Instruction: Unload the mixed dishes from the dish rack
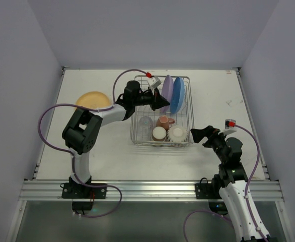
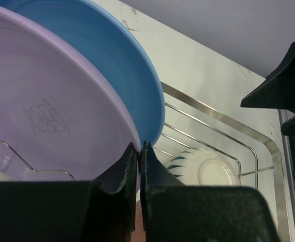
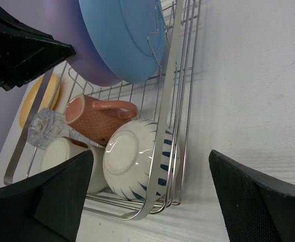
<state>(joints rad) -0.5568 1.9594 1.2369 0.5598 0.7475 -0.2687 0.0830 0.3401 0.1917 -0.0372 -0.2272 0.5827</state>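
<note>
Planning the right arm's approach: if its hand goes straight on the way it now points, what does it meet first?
Probably the side wall of the silver wire dish rack, with the cream blue-striped bowl just behind it; depth is unclear.

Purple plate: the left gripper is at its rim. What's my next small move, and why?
Probably lift straight up. The left gripper looks pinched on the purple plate at its rim. The plate stands upright in the dish rack, close against the blue plate, so a vertical pull should clear both.
</note>
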